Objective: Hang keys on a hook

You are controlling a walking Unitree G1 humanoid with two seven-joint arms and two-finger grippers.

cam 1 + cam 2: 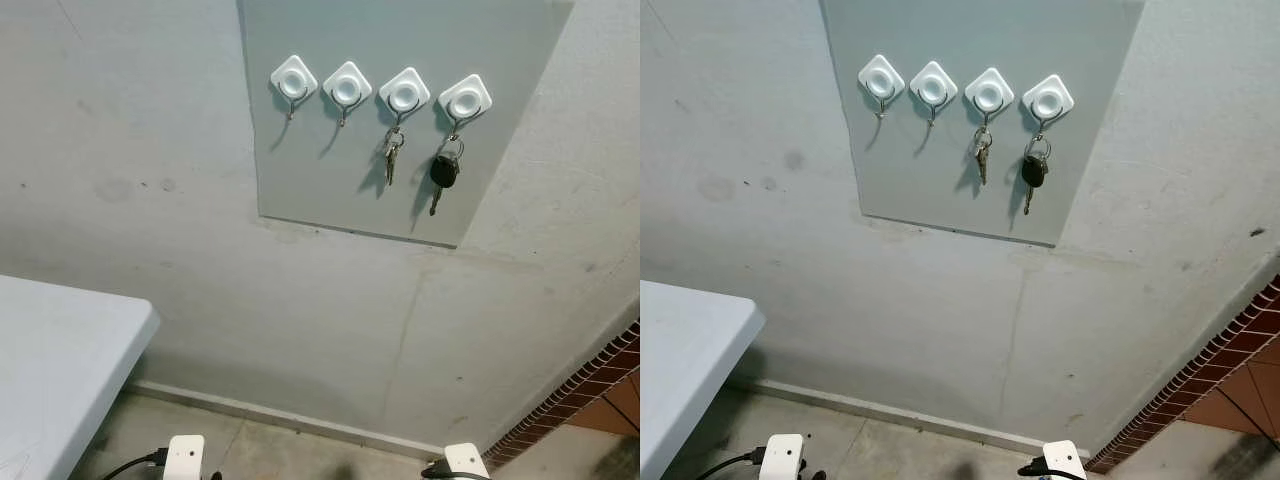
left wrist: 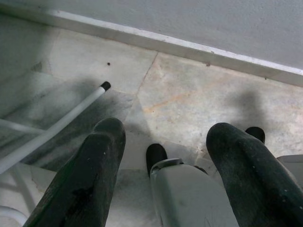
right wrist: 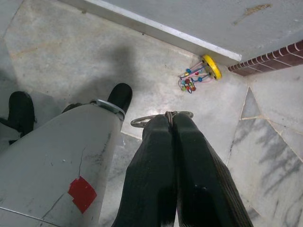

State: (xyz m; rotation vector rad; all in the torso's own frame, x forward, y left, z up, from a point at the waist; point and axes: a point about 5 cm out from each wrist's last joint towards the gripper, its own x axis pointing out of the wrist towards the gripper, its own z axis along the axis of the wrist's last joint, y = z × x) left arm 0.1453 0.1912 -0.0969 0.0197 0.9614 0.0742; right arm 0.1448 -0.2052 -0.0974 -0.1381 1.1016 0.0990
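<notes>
Right gripper (image 3: 171, 124) hanging floorward, pinching key ring (image 3: 161, 117)

My two eyes faced the far wall's hook board (image 1: 400, 120) together; both wrist cameras looked down, near the floor (image 2: 199, 94).

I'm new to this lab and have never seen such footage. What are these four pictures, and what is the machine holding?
A walking humanoid robot with two arms. The top two pictures come from its head cameras: a wall panel with four white hooks; two hooks already carry keys, and the two left hooks are free. A white table stands at the left. The lower pictures look along each wrist toward the floor. The left gripper is open and holds nothing. The right gripper is shut on a key ring. A bead toy lies by the wall.
</notes>
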